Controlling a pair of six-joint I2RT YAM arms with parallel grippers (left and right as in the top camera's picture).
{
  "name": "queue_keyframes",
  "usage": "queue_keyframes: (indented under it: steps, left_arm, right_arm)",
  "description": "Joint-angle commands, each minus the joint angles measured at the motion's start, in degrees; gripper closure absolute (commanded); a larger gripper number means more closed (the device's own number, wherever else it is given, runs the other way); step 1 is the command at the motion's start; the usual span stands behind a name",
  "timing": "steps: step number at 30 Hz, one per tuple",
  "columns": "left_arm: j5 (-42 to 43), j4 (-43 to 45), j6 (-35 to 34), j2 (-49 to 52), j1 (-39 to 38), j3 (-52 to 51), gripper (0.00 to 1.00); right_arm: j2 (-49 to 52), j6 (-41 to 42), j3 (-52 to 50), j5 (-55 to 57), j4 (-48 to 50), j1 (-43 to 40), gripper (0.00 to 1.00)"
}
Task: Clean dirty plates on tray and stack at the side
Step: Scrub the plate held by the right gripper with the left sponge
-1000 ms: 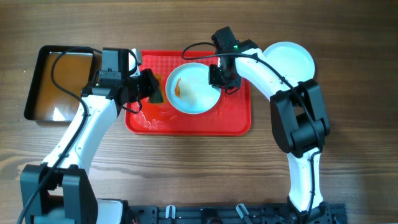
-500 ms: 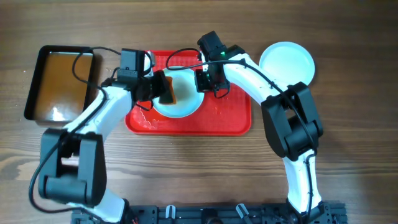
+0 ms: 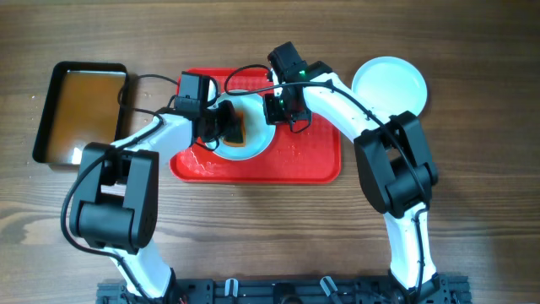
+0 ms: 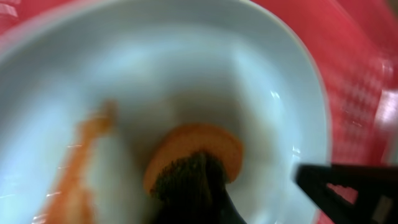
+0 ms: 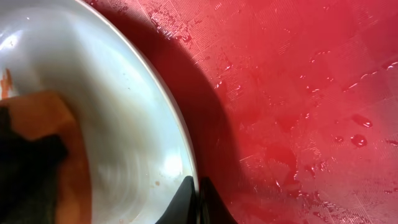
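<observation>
Left gripper: Your left gripper (image 3: 231, 127) is clenched round a sponge (image 4: 205, 146), orange foam with a dark scouring back, and presses it into the hollow of the dirty plate (image 4: 267, 68).
Smear: An orange smear (image 4: 74, 168) streaks the white glaze just beside the sponge and is not yet wiped away.
Right gripper: Your right gripper (image 5: 199, 200) pinches the plate's right-hand rim between closed tips and pins it down.
Plate's place: The plate sits left of centre on the red tray (image 5: 298, 93), whose textured floor is beaded with water.
Handling: Treat the plate as stiff, light and breakable, and likely slick while wet. The shallow rim looks like the only purchase, so seat your tips well over the edge, one above and one below. On a wet tray it will probably skate under hard scrubbing.
Stack side: A clean plate (image 3: 388, 83) lies on the table just off the tray's right end. You cannot tell from above whether more than one is piled there.
Far left: A black pan (image 3: 80, 110) of brownish water stands apart from the tray.
</observation>
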Motion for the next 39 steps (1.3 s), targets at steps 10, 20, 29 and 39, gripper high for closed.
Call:
queue_keyframes:
  steps: [10, 20, 29, 39]
  left_arm:
    - [-40.5, -1.3, 13.6, -3.5, 0.0, -0.4, 0.96]
    - [-14.8, -1.7, 7.0, -15.6, -1.8, -0.6, 0.96]
    - [-6.4, -4.5, 3.0, -2.2, -2.8, -0.6, 0.96]
    - [-36.1, -10.1, 16.8, -3.2, -2.9, -0.4, 0.96]
  right_arm:
    - [1.3, -0.7, -0.7, -1.4, -0.3, -0.1, 0.96]
    - [1.3, -0.7, -0.7, -1.6, 0.3, -0.1, 0.96]
    - [1.3, -0.7, -0.7, -1.6, 0.1, -0.1, 0.96]
    - [1.3, -0.7, -0.7, -1.6, 0.1, -0.1, 0.96]
